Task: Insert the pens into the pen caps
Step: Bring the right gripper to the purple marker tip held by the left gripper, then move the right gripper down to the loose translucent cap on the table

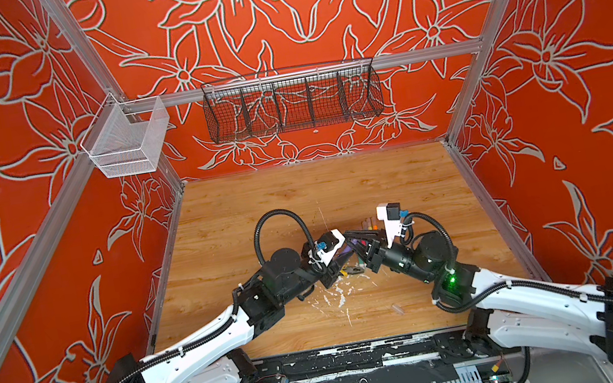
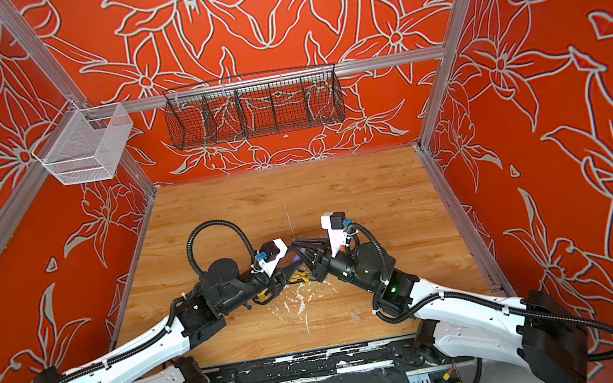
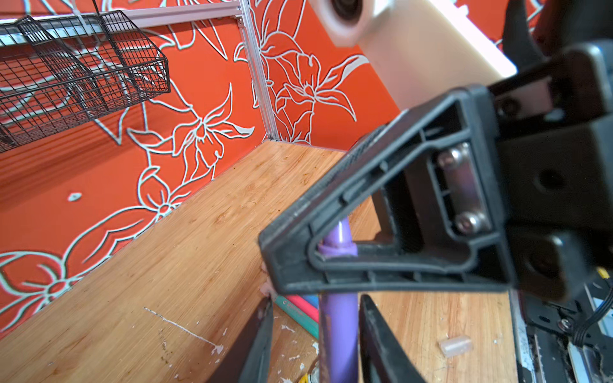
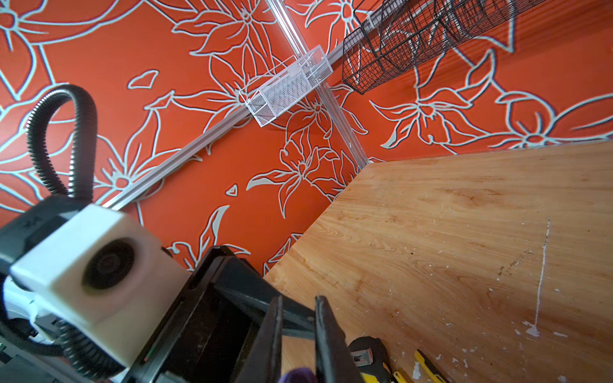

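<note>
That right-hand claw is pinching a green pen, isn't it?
Not quite. The right gripper is pinching a purple pen, not a green one. The left wrist view shows its purple barrel plainly.

Open far tabletop; pens midway.

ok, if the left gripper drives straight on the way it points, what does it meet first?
The right gripper: its finger sits squarely ahead of the left gripper, on the purple pen running between both. Looks close, though depth is unclear.
</note>
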Robot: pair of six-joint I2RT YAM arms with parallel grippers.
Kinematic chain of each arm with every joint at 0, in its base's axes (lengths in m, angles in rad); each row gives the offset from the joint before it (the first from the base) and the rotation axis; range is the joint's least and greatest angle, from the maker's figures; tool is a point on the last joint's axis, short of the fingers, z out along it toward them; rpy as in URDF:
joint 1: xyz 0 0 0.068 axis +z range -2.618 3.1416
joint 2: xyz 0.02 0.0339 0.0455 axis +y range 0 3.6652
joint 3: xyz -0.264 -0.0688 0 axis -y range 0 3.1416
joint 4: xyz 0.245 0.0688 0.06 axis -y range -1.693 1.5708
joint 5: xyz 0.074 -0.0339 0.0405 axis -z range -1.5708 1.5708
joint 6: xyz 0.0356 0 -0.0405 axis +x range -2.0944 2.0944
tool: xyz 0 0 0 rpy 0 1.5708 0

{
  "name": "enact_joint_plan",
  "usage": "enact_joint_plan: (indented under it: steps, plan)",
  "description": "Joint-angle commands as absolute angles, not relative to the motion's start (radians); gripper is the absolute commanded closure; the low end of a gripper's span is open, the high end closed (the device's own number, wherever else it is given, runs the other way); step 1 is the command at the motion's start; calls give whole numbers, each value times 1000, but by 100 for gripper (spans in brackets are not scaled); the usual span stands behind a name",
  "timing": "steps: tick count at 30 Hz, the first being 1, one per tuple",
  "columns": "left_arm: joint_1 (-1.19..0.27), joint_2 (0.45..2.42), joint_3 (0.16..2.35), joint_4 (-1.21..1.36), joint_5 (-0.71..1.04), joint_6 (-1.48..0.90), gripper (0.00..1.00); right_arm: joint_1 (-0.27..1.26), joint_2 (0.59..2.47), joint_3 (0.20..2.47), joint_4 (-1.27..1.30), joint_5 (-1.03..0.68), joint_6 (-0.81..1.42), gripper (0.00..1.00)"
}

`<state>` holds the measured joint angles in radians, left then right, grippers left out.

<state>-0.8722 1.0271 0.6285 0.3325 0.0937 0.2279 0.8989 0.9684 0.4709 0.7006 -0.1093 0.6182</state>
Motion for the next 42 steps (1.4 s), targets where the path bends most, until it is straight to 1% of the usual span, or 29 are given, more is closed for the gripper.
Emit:
enact_joint_plan:
  steps: [1,5,11,13,18,19,22,24,26,29,31,33,38,39,42]
  plan:
    - [-877,1046,649,347,77,244,63,909,956,490,740,-118,635,100]
    - [-877,1062,681,305,73,241,71,916,969,493,739,-115,635,100]
    - [-877,1103,688,321,44,246,71,919,959,486,740,-106,627,100]
    - [-877,1110,707,295,49,247,74,921,954,482,736,-98,624,100]
    - [-877,1101,678,330,39,250,100,920,944,497,698,-91,604,99]
    - [-877,1101,677,336,35,248,100,921,941,492,697,-87,603,97]
    - [-877,1103,692,327,-7,225,100,920,930,485,681,-65,609,71]
    - [-876,1092,685,343,-55,201,100,920,916,511,591,-41,610,55]
    - [-860,1079,660,383,-78,162,100,921,906,567,428,-3,603,49]
    - [-767,1063,656,382,-26,46,100,920,901,610,242,75,610,44]
    - [-676,1053,663,362,29,-65,100,920,901,609,174,120,628,43]
    - [-598,1031,656,349,44,-156,100,920,910,607,120,148,649,43]
    - [-561,995,622,330,-90,-212,100,920,977,661,-57,210,739,42]
    - [-557,958,627,318,-94,-217,100,920,1000,675,-89,204,755,42]
    - [-552,947,629,311,-79,-224,100,921,1065,757,-185,165,752,42]
